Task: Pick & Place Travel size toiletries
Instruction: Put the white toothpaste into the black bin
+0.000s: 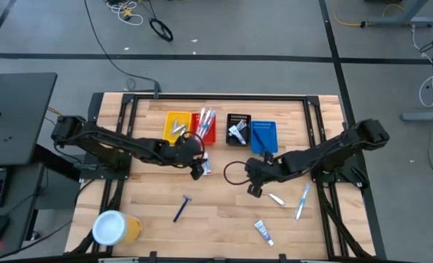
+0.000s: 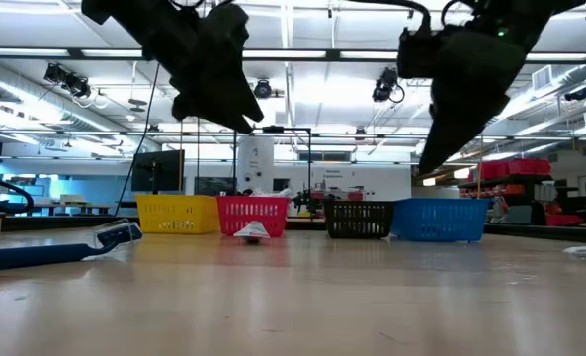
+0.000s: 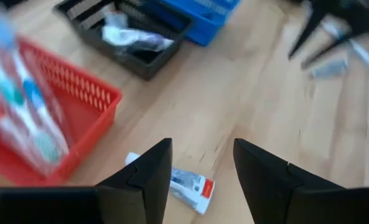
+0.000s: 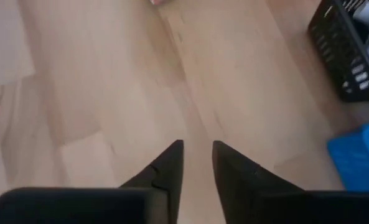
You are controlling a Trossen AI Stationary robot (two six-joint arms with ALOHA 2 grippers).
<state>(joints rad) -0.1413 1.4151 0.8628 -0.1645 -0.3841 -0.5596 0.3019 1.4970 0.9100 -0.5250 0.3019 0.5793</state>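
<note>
A pale wooden table [image 1: 223, 219] carries everything. Nearest the front lie a yellow cup [image 1: 116, 228], a blue razor [image 1: 182, 208], a small tube [image 1: 263, 231], a toothbrush [image 1: 302, 201] and a silvery packet [image 1: 276, 198]. The right gripper [image 1: 254, 188] hangs over bare wood, fingers a little apart, holding nothing. The left gripper [image 3: 200, 171] stands partly open and empty above a white tube [image 3: 181, 184] lying beside the red bin [image 1: 204, 128]. Farthest back, yellow bin [image 1: 176, 126], black bin [image 1: 238, 129] and blue bin [image 1: 263, 136] complete the row.

Grey floor [image 1: 274, 33], loose cables [image 1: 128, 11]; bright ceiling lights [image 2: 302, 99].
</note>
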